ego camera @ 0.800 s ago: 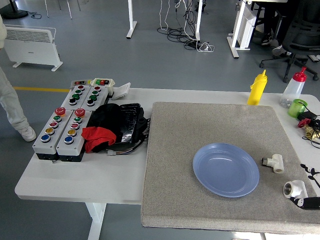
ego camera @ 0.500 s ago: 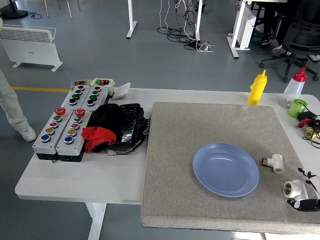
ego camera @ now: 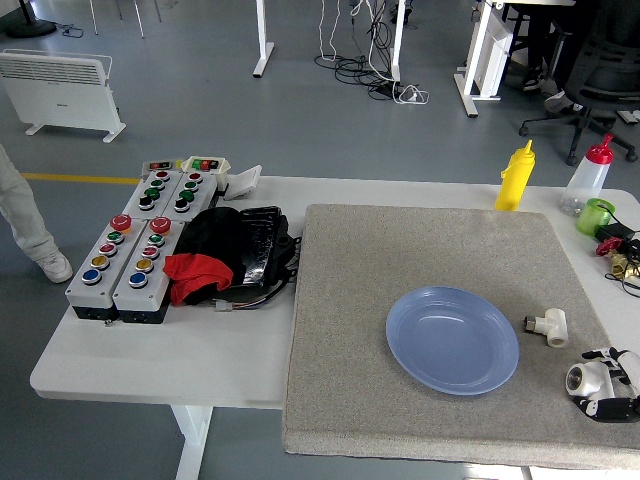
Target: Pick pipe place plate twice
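A blue plate lies on the grey mat, right of centre. One white T-shaped pipe fitting rests on the mat just right of the plate. A second white pipe fitting lies nearer the front right corner. My right hand comes in from the right edge, its black fingers curled over the top of this fitting and the thumb under it. It still touches the mat. My left hand does not show.
A yellow squeeze bottle, a clear bottle with a red cap and a green cup stand at the back right. Four grey button boxes and a black and red cloth heap occupy the left. A person's leg is at the far left.
My right hand has come further in from the right edge and its fingers have closed around the nearer fitting. The person's leg has hardly moved.
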Robot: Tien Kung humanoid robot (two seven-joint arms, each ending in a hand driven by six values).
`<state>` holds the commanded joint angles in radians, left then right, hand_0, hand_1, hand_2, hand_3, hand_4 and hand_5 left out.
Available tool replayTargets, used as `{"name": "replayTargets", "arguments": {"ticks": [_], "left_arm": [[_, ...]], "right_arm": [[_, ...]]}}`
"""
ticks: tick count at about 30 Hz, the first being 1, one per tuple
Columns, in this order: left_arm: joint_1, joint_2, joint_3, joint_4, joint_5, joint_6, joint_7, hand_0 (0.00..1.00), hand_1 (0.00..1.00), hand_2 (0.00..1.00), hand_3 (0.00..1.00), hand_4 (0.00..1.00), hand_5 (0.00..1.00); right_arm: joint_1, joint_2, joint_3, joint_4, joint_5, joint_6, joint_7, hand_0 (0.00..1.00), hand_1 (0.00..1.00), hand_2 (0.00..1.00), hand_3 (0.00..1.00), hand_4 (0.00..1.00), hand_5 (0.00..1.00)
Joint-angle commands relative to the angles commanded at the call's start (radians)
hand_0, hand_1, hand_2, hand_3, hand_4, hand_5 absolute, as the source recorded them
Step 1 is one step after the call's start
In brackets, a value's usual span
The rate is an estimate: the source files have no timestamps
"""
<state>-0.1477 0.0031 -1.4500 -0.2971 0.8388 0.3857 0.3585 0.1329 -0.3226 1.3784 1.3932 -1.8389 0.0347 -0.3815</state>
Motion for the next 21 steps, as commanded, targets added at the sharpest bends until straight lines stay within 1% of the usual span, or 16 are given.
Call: {"name": "replayTargets", "arguments": {"ticks": [2, 3, 8, 9, 13, 17, 21], "left_arm": [[-0.001, 0.000, -0.001, 0.000, 0.002, 0.000, 0.001, 0.720, 0.682, 0.680, 0.728, 0.380, 0.998], [-0.001, 0.000, 0.000, 0.000, 0.001, 0.000, 0.001, 0.719, 0.682, 0.680, 0.727, 0.381, 0.998], [0.000, 0.000, 0.002, 0.000, 0.000, 0.000, 0.002, 0.719, 0.682, 0.680, 0.727, 0.381, 0.998], [0.000, 0.000, 0.002, 0.000, -0.001, 0.000, 0.002, 0.719, 0.684, 0.679, 0.727, 0.380, 0.998], [0.001, 0.000, 0.004, 0.000, -0.004, 0.001, 0.001, 0.719, 0.684, 0.679, 0.727, 0.380, 0.998], [0.001, -0.001, 0.003, -0.001, -0.004, 0.002, 0.002, 0.719, 0.684, 0.680, 0.726, 0.382, 0.998], [0.003, -0.001, 0.007, -0.002, -0.006, 0.004, 0.005, 0.720, 0.684, 0.680, 0.728, 0.381, 0.998]], "right_arm": [[0.000, -0.001, 0.002, 0.004, 0.001, -0.024, 0.012, 0.451, 0.546, 0.578, 0.706, 0.656, 0.175], [-0.002, -0.002, 0.004, 0.007, 0.001, -0.036, 0.023, 0.391, 0.489, 0.537, 0.672, 0.586, 0.143], [-0.005, -0.003, 0.008, 0.027, 0.005, -0.075, 0.070, 0.391, 0.489, 0.537, 0.672, 0.586, 0.143], [-0.005, -0.003, 0.007, 0.036, 0.007, -0.085, 0.080, 0.358, 0.469, 0.523, 0.643, 0.564, 0.153], [0.002, -0.007, -0.006, 0.071, 0.013, -0.117, 0.115, 0.358, 0.469, 0.523, 0.643, 0.564, 0.153], [0.036, -0.013, -0.035, 0.098, 0.027, -0.134, 0.144, 0.356, 0.466, 0.519, 0.625, 0.551, 0.148], [0.106, -0.032, -0.089, 0.097, 0.039, -0.124, 0.157, 0.363, 0.472, 0.518, 0.622, 0.552, 0.144]]}}
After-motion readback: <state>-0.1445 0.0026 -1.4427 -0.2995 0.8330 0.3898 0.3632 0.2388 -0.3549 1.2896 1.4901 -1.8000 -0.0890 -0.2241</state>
